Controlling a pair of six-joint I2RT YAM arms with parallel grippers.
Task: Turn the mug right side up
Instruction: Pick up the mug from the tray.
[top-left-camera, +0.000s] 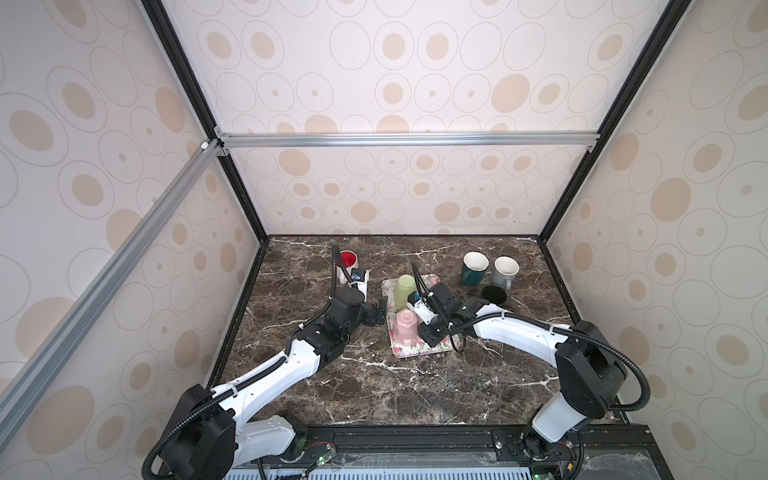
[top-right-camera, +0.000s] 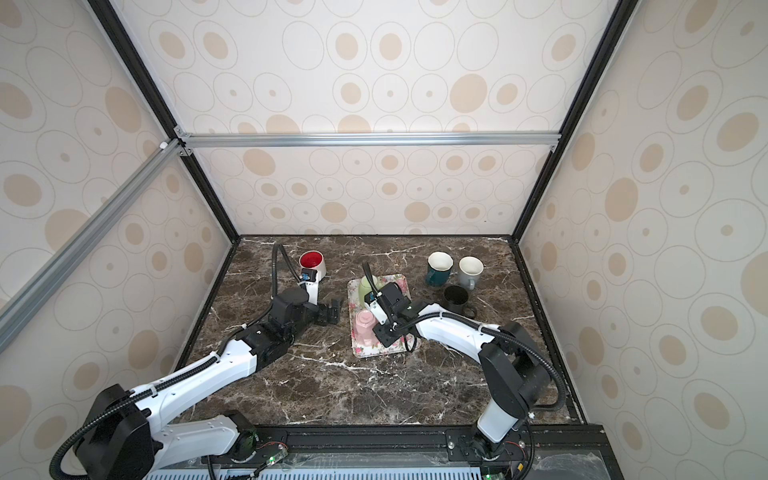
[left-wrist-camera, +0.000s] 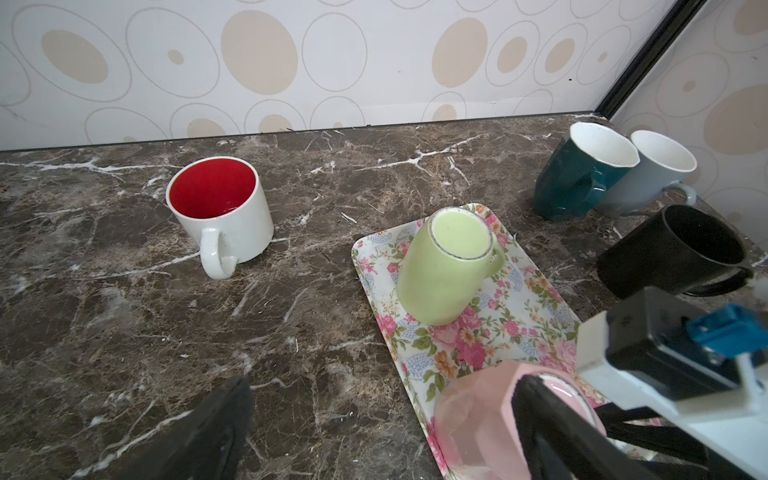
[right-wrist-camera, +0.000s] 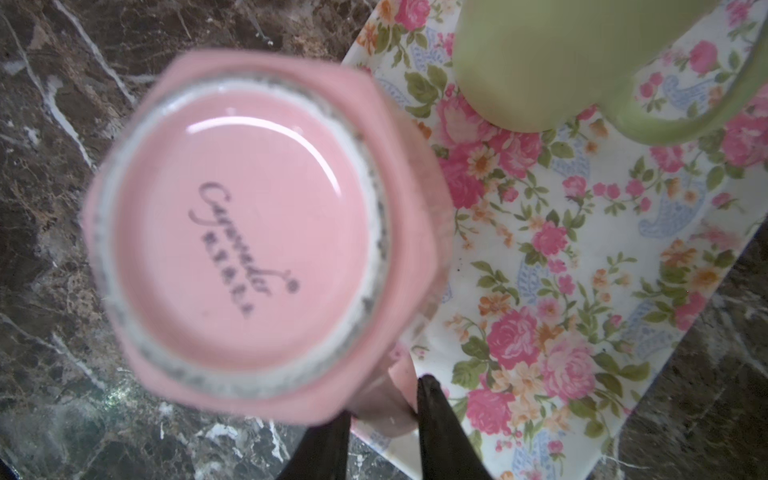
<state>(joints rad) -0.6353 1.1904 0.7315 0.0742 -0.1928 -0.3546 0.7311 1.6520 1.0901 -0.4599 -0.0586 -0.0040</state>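
**Pink mug, base up, on floral tray**

Item: pink mug (right-wrist-camera: 245, 232), inverted at the near end of the floral tray (right-wrist-camera: 561, 291) on the marble surface (top-left-camera: 374, 395). Only the right wrist view shows its base clearly, with a blurred printed mark. That view also shows the right claw (right-wrist-camera: 386, 399) clenched on the handle, a finger against each side. Both top views hide that grip under the wrist.

Left claw (top-left-camera: 377, 311): released, jaws spread, just beside the tray's edge.

Farther: green mug (top-left-camera: 406, 291), also inverted, at the tray's far end. Black mug (top-right-camera: 456, 297), upright beside the tray, partly covered by the right arm.

Farthest: red-lined white mug (left-wrist-camera: 220, 208), teal mug (left-wrist-camera: 582, 178), grey mug (left-wrist-camera: 652, 174), all upright.
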